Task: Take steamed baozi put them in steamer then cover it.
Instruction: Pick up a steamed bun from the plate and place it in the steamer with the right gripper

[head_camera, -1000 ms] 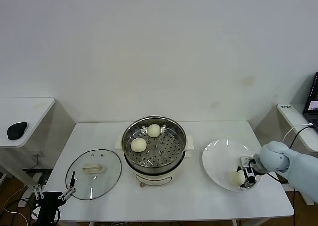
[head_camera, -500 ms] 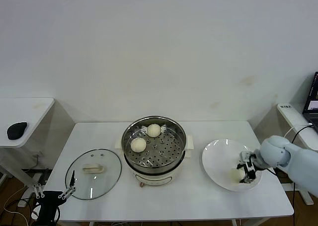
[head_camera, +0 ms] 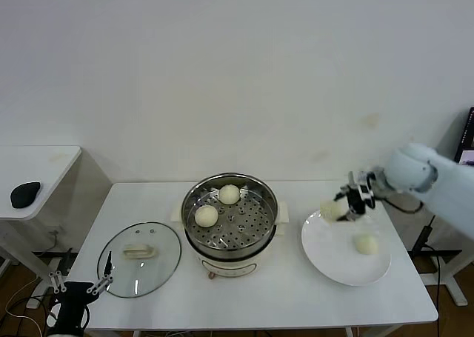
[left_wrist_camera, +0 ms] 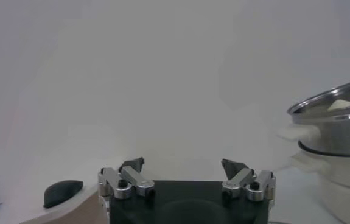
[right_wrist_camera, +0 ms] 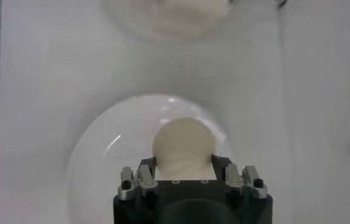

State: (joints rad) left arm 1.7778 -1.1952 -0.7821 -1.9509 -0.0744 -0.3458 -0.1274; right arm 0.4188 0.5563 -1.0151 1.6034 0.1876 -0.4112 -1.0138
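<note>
The steamer [head_camera: 229, 222] stands mid-table with two steamed baozi on its perforated tray [head_camera: 229, 194] [head_camera: 206, 215]. Its cover [head_camera: 139, 258] lies flat on the table to the left. My right gripper [head_camera: 346, 204] hovers above the far-left rim of the white plate [head_camera: 333, 259], shut on a third baozi [head_camera: 330, 209]. In the right wrist view this baozi [right_wrist_camera: 184, 146] fills the gap between the jaws of the gripper [right_wrist_camera: 184, 163]. Another baozi [head_camera: 365, 244] rests on the plate. My left gripper [head_camera: 78, 287] waits open at the table's front left corner.
A side table with a black mouse [head_camera: 24, 194] stands at the left. The left wrist view shows the steamer's rim [left_wrist_camera: 336, 106] off to one side of the open left gripper [left_wrist_camera: 182, 167], and the mouse [left_wrist_camera: 63, 192]. A desk with a laptop edge [head_camera: 466, 141] is at the right.
My right gripper has closed on a baozi, lifted it off the plate and carried it up and left toward the steamer. One baozi stays on the plate. The left arm has barely moved.
</note>
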